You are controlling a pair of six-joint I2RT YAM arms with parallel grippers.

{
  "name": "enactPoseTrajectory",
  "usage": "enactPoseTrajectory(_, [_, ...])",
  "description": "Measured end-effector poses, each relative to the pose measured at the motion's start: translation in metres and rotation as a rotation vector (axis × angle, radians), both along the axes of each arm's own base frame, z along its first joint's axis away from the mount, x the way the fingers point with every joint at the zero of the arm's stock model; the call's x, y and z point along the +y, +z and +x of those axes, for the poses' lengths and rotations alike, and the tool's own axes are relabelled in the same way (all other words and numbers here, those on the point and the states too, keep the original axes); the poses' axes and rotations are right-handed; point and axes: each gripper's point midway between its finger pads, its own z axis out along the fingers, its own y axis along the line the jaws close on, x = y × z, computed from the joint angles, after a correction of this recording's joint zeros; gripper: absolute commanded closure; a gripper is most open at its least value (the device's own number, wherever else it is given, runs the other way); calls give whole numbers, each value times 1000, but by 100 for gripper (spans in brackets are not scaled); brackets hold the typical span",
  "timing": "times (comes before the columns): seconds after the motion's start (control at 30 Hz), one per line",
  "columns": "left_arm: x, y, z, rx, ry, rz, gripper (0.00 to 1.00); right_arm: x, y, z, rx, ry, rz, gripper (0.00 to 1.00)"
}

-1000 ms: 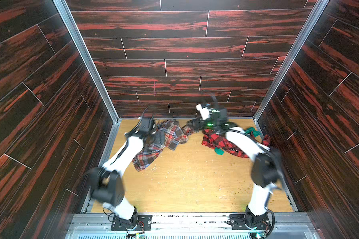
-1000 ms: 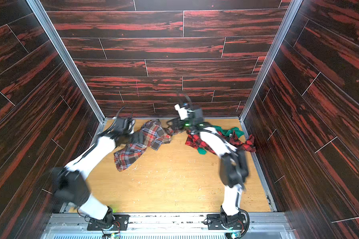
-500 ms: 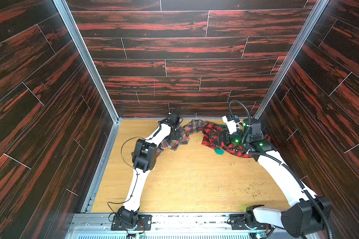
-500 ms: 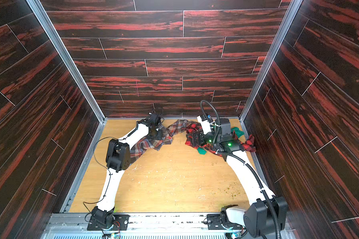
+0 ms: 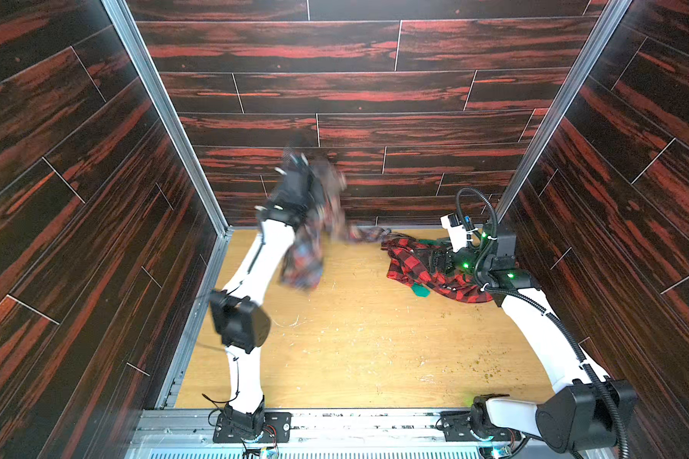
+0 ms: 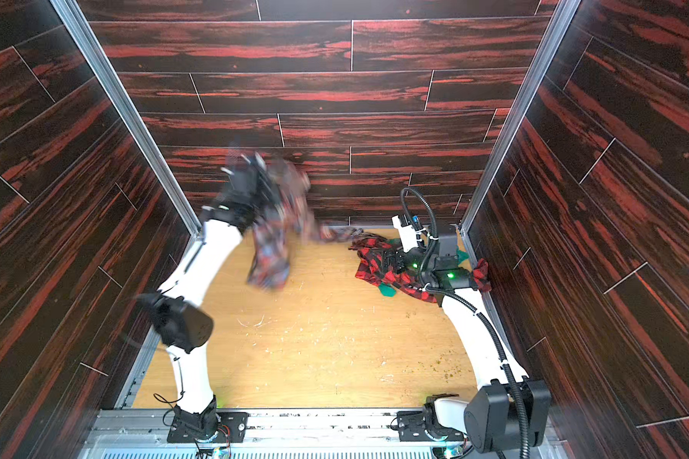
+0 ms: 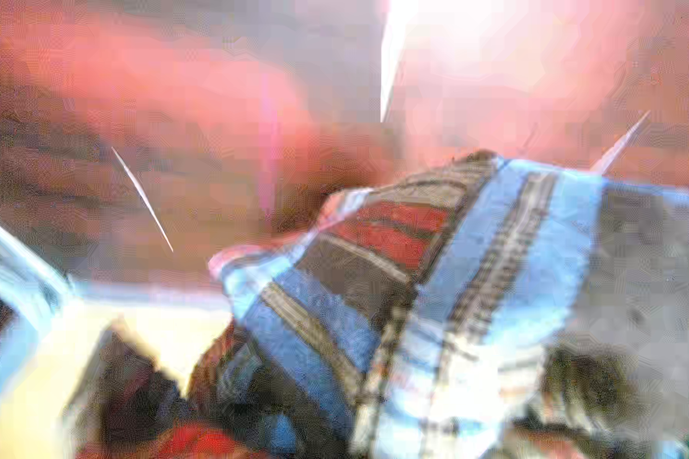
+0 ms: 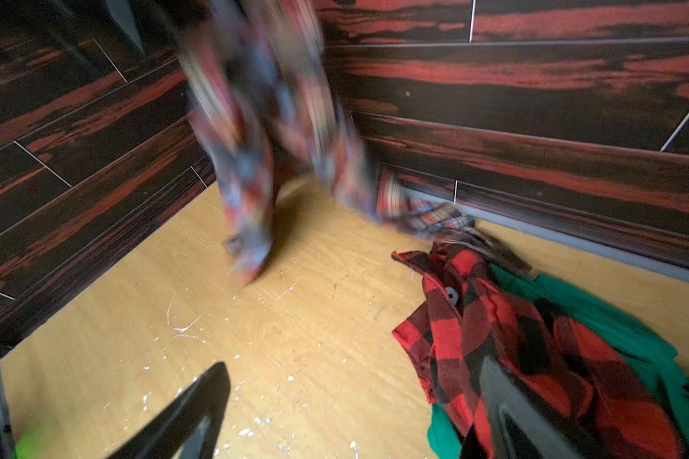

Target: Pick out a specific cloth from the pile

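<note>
Left pincer (image 5: 307, 171) clamped on the cloth (image 5: 305, 258), hanging upper centre-left; right pincer (image 8: 353, 363) apart at the pile (image 5: 410, 270) edge.

**Left arm high, right arm low**

The left arm (image 5: 263, 262) stands up from its base, with the elbow bent outward and the forearm going steeply upward. Its wrist and the left gripper (image 5: 300, 169) are high up and blurred in both top views. This gripper is closed, and the cloth (image 5: 303, 262) hangs from it. The right arm (image 5: 545, 337) reaches forward and low. The right gripper (image 5: 434, 258) has its fingers (image 8: 199, 397) wide apart, holding nothing.
</note>
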Motion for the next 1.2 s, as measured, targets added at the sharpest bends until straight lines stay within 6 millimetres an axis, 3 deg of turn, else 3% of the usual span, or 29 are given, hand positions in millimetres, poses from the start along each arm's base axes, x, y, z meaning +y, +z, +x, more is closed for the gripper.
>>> enactPoseTrajectory(0.1, [43,110,-47,-266,97,-53,100,-5,-4,2,-3,-9,1,1])
enactPoseTrajectory(0.17, [71,162,-87,-399,174,-73,100,-7,-7,3,2,-13,2,1])
enactPoseTrajectory(0.27, [97,207,-139,-517,263,-81,100,-8,-9,3,6,-12,3,1])
enactPoseTrajectory(0.37, [116,215,-174,-547,326,-68,100,-5,-7,1,-2,8,11,1])
enactPoseTrajectory(0.43, [123,202,-180,-520,344,-41,100,-2,-5,-1,-7,32,21,1])
enactPoseTrajectory(0.53, [123,160,-164,-428,321,30,100,3,0,-4,-17,63,39,1])
enactPoseTrajectory(0.63, [102,78,-127,-293,199,143,100,6,3,-5,-22,80,52,1])
enactPoseTrajectory(0.7, [85,4,-103,-171,108,190,100,7,4,-6,-24,85,58,1])
enactPoseTrajectory(0.8, [66,-91,-82,9,3,219,100,7,5,-6,-21,89,66,1])
enactPoseTrajectory(0.87, [58,-129,-76,78,-49,220,100,8,5,-7,-19,90,69,1])
enactPoseTrajectory(0.97, [53,-146,-72,79,-61,203,100,8,5,-7,-16,91,71,1])
enactPoseTrajectory(1.2, [80,-110,-66,-75,116,213,100,8,1,-8,-4,91,70,1])
